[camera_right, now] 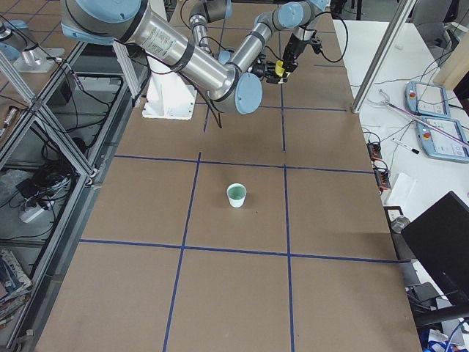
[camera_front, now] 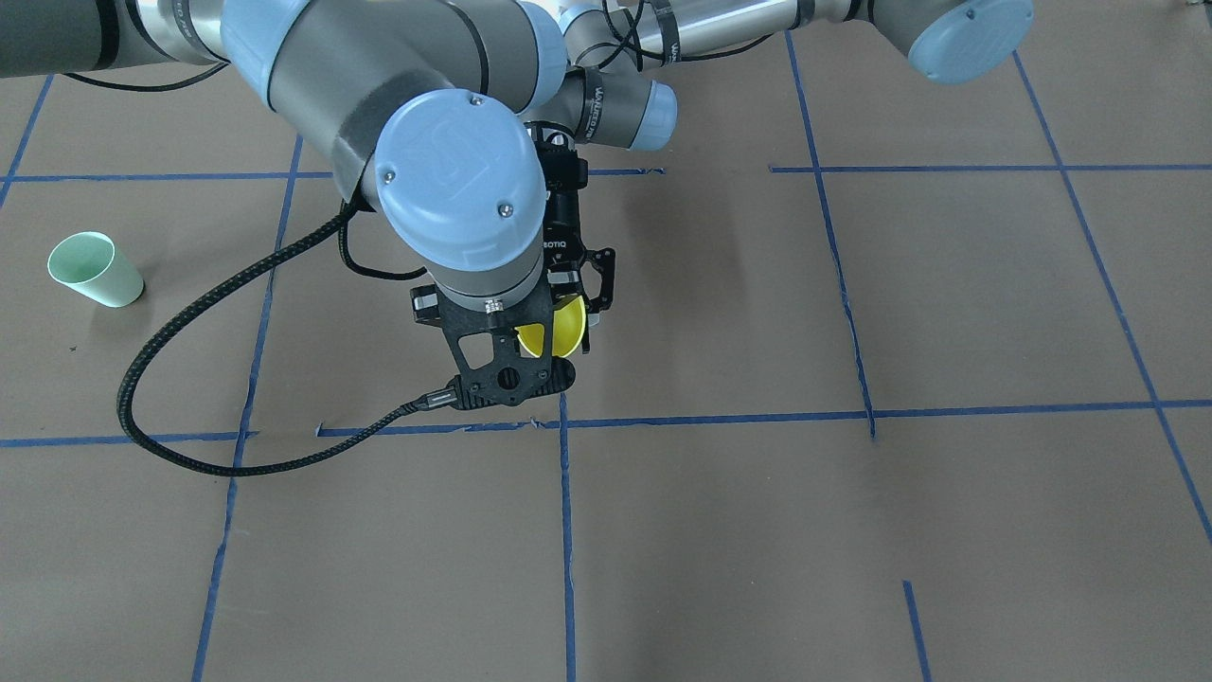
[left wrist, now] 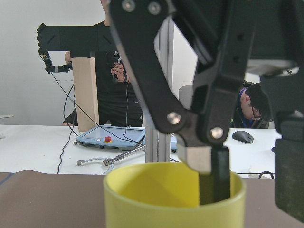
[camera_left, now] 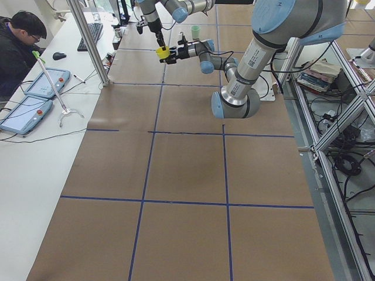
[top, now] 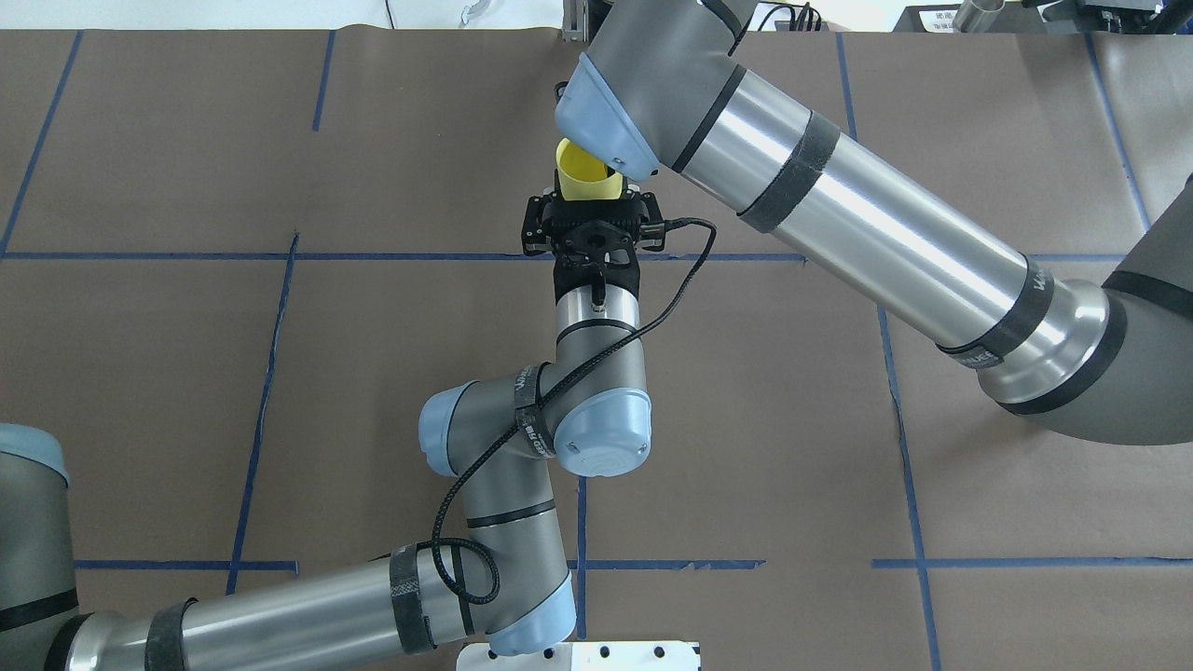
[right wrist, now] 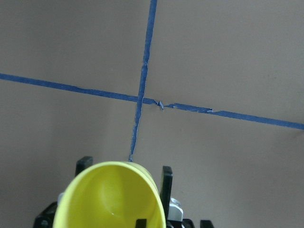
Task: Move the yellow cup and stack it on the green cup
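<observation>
The yellow cup (top: 585, 172) is held in the air over the middle of the table, rim up. My left gripper (top: 590, 198) is shut on its lower side, reaching in level from the robot's side. My right gripper (left wrist: 251, 180) comes straight down from above. It stands open astride the rim, with one finger (left wrist: 214, 175) inside the cup and the other outside. In the right wrist view the cup (right wrist: 111, 199) fills the bottom edge. The green cup (camera_front: 95, 270) stands upright and alone, far off on the right arm's side; it also shows in the exterior right view (camera_right: 237, 195).
The table is brown paper with a blue tape grid (camera_front: 566, 493). A white side bench (camera_left: 35, 146) with teach pendants (camera_left: 26, 111) and a metal post (camera_left: 88, 41) runs along the far side. An operator (camera_left: 20, 41) sits there.
</observation>
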`<act>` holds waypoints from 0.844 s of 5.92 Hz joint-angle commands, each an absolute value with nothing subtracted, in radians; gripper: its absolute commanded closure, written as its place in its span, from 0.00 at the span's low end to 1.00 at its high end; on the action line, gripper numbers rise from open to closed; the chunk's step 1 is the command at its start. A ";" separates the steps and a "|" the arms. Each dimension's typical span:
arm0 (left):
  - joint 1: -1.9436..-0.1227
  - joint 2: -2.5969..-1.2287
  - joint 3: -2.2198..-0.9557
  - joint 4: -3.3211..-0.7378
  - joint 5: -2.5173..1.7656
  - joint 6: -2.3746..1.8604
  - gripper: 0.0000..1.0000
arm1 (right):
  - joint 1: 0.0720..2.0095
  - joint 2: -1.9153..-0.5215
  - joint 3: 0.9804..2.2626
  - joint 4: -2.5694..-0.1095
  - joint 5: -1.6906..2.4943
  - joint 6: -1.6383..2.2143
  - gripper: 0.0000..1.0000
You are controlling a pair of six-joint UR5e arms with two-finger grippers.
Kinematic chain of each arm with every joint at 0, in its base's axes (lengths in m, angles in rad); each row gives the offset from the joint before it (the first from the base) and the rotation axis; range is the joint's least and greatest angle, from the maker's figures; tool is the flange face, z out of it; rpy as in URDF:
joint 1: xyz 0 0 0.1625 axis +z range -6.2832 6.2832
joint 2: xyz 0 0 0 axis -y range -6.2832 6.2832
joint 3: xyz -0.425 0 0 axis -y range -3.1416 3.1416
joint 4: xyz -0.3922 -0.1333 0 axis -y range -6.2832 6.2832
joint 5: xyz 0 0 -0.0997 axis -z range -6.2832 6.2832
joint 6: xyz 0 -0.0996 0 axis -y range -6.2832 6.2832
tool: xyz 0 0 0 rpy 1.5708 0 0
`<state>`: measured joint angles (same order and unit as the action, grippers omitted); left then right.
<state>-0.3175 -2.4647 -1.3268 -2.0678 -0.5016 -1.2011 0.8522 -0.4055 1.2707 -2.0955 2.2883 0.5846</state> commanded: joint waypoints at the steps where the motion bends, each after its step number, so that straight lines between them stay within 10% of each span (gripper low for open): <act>1: -0.318 -2.465 -1.328 -2.068 -0.502 -1.201 0.60 | 0.853 -0.400 1.269 -2.088 2.290 0.591 0.53; 4: -0.318 -2.464 -1.330 -2.068 -0.503 -1.201 0.60 | 0.851 -0.399 1.267 -2.088 2.290 0.589 0.69; 5: -0.318 -2.464 -1.330 -2.068 -0.503 -1.198 0.60 | 0.853 -0.394 1.267 -2.088 2.290 0.591 0.94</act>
<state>-0.3175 -2.4641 -1.3299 -2.0678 -0.5027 -1.2001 0.8519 -0.3973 1.2671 -2.0878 2.2902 0.5898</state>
